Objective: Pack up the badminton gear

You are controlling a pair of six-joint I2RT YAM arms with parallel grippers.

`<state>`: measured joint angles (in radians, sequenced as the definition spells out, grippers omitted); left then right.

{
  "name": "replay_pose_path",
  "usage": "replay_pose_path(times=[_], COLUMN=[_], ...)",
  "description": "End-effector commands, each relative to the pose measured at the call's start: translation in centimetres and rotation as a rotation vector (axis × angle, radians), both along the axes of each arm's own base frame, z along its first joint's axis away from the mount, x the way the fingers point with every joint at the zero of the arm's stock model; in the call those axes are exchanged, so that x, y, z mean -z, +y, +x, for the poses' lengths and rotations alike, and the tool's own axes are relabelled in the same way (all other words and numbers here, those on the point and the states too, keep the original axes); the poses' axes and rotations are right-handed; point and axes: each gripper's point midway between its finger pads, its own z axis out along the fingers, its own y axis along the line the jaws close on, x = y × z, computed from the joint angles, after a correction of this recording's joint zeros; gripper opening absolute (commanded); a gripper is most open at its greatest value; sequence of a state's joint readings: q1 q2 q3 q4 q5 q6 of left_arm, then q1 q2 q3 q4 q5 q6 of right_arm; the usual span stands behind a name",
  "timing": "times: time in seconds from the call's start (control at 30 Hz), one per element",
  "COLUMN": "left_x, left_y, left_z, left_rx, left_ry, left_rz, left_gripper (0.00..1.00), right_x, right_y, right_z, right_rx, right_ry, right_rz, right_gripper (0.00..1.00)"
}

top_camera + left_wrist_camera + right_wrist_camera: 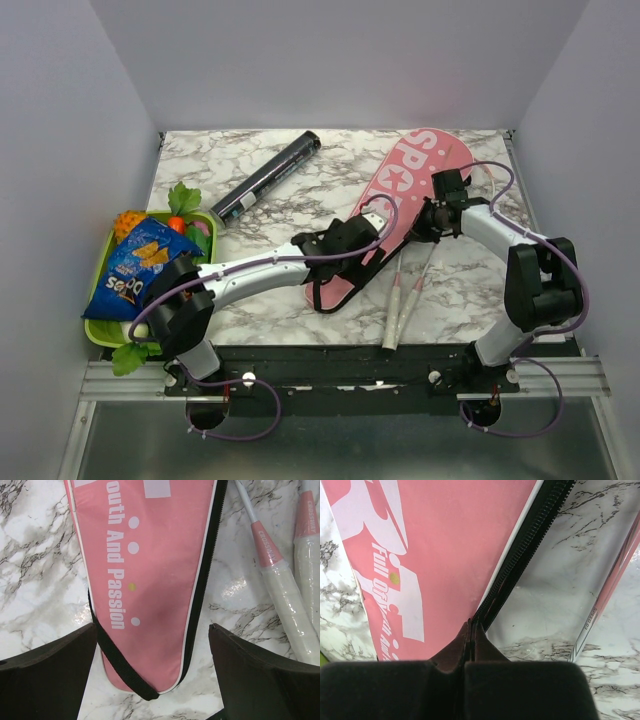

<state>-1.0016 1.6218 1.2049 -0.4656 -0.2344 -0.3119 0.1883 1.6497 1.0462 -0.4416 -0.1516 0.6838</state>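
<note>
The pink racket-shaped bag (400, 195) lies diagonally on the marble table, its wide end at the back. My right gripper (432, 224) is shut on the bag's black zipper edge (520, 560); in the right wrist view the gripper (471, 625) pinches it. A pale pink racket frame (615, 580) shows beside the opened edge. Two white racket handles (400, 305) stick out toward the front. My left gripper (345, 265) is open and straddles the bag's narrow end (150, 580) in its wrist view (152, 627), the handles (290, 605) to its right. The black tube (265, 178) lies at the back left.
A green tray (100, 330) of toy fruit with a blue snack packet (135, 265) on it sits at the table's left edge. Grey walls close in the back and both sides. A black strap (120, 665) crosses the bag's narrow end.
</note>
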Motion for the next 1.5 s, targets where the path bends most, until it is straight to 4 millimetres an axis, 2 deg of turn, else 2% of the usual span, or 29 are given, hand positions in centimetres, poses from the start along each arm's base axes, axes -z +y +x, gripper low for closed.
replay_pose_path(times=[0.0, 0.13, 0.23, 0.4, 0.57, 0.9, 1.13, 1.2, 1.3, 1.33, 1.4, 1.43, 1.47], left_x=[-0.1, -0.6, -1.1, -1.4, -1.4, 0.3, 1.2, 1.8, 2.2, 2.3, 2.2, 2.1, 2.1], left_y=[-0.4, -0.7, -1.8, -3.2, -4.0, -3.4, -3.0, -2.9, -2.9, -2.9, -2.9, -3.0, -2.9], left_z=[0.8, 1.4, 1.1, 1.1, 0.9, 1.1, 1.5, 1.5, 1.4, 1.5, 1.7, 1.8, 1.9], left_rx=[0.017, 0.026, 0.073, 0.085, 0.099, 0.072, 0.052, 0.058, 0.071, 0.073, 0.069, 0.07, 0.068], left_ry=[-0.065, -0.153, -0.21, -0.223, -0.232, -0.252, -0.264, -0.259, -0.259, -0.261, -0.264, -0.266, -0.267], left_rz=[0.052, 0.108, 0.139, 0.127, 0.124, 0.168, 0.2, 0.217, 0.216, 0.218, 0.217, 0.215, 0.218], left_gripper=[0.99, 0.99, 0.99, 0.99, 0.99, 0.99, 0.98, 0.9, 0.64, 0.43, 0.2, 0.0, 0.0], right_x=[-0.7, -2.5, -4.1, -6.4, -7.7, -10.7, -11.3, -11.3, -11.1, -11.2, -10.8, -10.7, -10.6], right_y=[-0.3, 0.1, 0.6, 1.0, 1.3, 2.1, 2.1, 2.1, 1.9, 1.8, 1.7, 1.6, 1.6], right_z=[1.1, 1.4, 1.3, 1.2, 0.8, -0.2, -1.3, -1.6, -2.1, -2.3, -2.6, -2.6, -2.7], right_rx=[0.009, -0.007, -0.027, -0.048, -0.062, -0.084, -0.09, -0.091, -0.089, -0.088, -0.086, -0.083, -0.084], right_ry=[-0.043, -0.085, -0.11, -0.151, -0.173, -0.224, -0.23, -0.229, -0.225, -0.228, -0.219, -0.219, -0.216], right_rz=[-0.013, 0.008, 0.039, 0.061, 0.079, 0.131, 0.136, 0.137, 0.134, 0.132, 0.126, 0.125, 0.123], right_gripper=[0.01, 0.01, 0.0, 0.01, 0.01, 0.01, 0.01, 0.01, 0.01, 0.01, 0.0, 0.01, 0.01])
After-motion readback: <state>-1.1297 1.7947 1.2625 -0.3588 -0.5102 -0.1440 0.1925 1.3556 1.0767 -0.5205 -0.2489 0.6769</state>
